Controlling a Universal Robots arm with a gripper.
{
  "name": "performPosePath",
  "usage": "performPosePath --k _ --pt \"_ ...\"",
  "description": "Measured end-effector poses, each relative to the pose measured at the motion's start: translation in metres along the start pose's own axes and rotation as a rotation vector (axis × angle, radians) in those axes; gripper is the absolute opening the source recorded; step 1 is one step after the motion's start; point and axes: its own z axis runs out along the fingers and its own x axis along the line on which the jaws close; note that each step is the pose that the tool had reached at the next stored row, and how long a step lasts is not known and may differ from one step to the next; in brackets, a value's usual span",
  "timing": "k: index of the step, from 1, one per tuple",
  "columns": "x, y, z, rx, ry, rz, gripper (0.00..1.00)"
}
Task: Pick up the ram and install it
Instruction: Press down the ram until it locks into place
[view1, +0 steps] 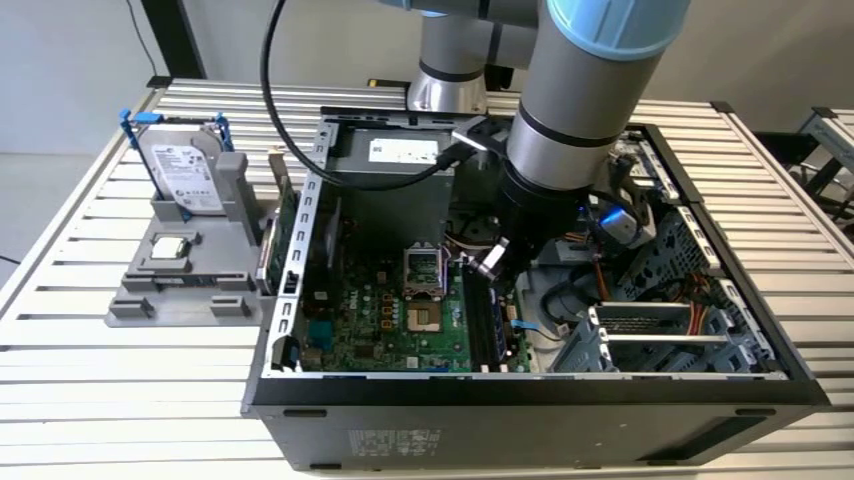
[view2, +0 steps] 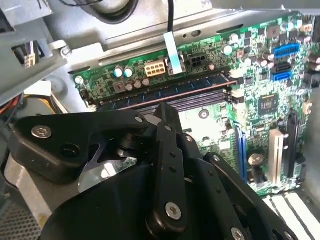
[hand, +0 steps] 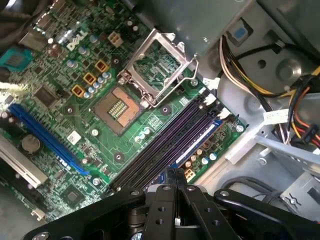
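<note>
The ram (view2: 192, 84) is a long narrow stick with dark chips, standing on edge in the black slot nearest the motherboard's edge; it appears as a bluish strip (hand: 196, 148) in the first wrist view. My gripper (view1: 491, 262) hangs inside the open computer case over the row of slots (view1: 487, 320). In both wrist views its black fingers (view2: 167, 112) come together just above the neighbouring empty slots (hand: 165, 145), with nothing seen between them. The gripper (hand: 176, 175) stands beside the ram, not around it.
The green motherboard (view1: 380, 325) carries an open processor socket (hand: 117, 107). Bundled cables (hand: 240, 70) and a drive cage (view1: 654, 335) crowd the exterior view's right of the case. Outside, a grey fixture (view1: 180, 300) holds a hard drive (view1: 184, 170) and a green card (view1: 276, 245).
</note>
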Motion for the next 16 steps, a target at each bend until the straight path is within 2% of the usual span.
performPosePath --k 12,16 --pt "0.0 0.0 0.0 0.0009 0.0022 -0.152 0.0" --pt "0.0 0.0 0.0 0.0009 0.0032 -0.222 0.0"
